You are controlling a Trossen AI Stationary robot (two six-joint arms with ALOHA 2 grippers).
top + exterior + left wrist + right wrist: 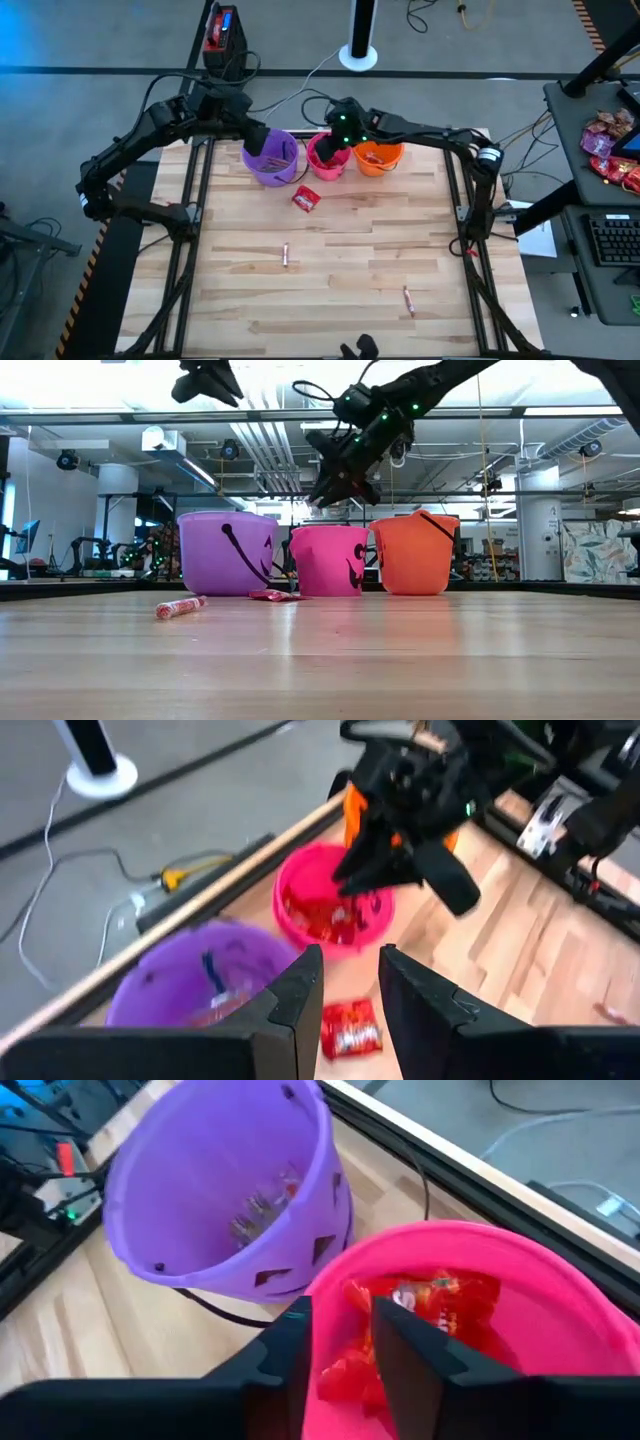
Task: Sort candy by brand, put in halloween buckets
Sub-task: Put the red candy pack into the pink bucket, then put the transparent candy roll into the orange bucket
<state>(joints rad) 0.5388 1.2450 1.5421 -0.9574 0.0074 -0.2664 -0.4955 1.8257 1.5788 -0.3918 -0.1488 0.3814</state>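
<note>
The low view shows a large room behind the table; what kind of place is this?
Probably a robotics lab or workshop: bare pipes and ducts run under the ceiling, more equipment on stands fills the background, and a light wooden table in a black metal frame holds the setup.

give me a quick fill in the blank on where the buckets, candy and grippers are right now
The middle bucket, between the purple bucket and orange bucket, is ____.
The right gripper hovers over the ____ bucket.
The red packet lies on the ____, outside the buckets.
The pink-white sticks left on the table number ____.

Missing words: pink; pink; table; two
</note>
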